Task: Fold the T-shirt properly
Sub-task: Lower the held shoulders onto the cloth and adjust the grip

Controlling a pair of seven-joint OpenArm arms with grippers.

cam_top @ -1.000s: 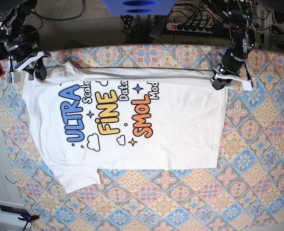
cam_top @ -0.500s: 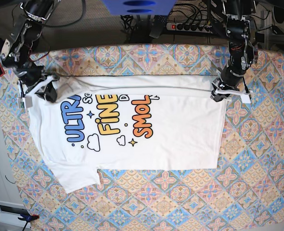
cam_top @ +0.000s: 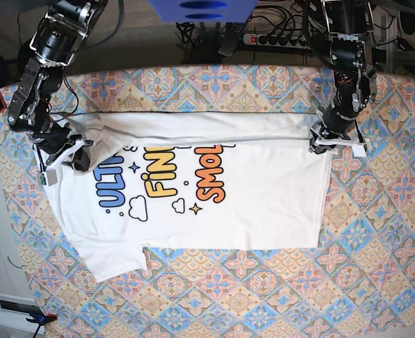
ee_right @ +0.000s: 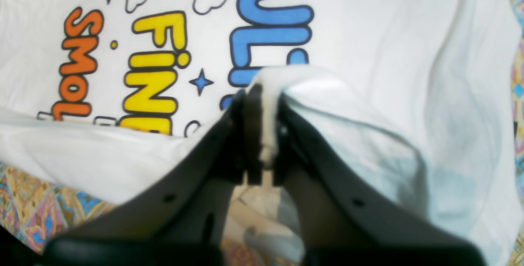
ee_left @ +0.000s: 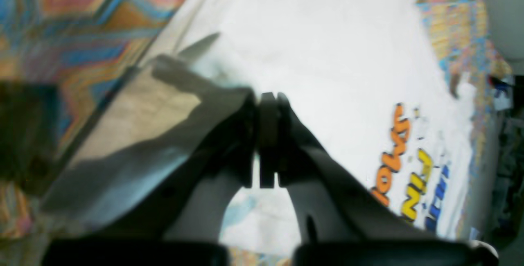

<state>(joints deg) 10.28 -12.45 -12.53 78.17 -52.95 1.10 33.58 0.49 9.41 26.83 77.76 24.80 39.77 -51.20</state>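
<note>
Patterned cloth (cam_top: 264,296), T-shirt (cam_top: 264,190), neck-end fold pinched

T-shirt (cam_top: 264,190): white
ULTRA lettering (cam_top: 111,184): blue, dark outline
FINE lettering (cam_top: 160,172): yellow
SMOL lettering (cam_top: 209,174): orange
Table cover (cam_top: 264,296): diamond tiles in blue, orange, pink, cream
Gripper fingers (ee_right: 251,135): black

T-shirt (cam_top: 264,183) print reads: "ULTRA", "FINE", "SMOL".

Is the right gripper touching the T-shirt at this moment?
Touching. The right wrist view shows the right gripper with its jaws shut on a fold of the white T-shirt, cloth squeezed between them.
</note>
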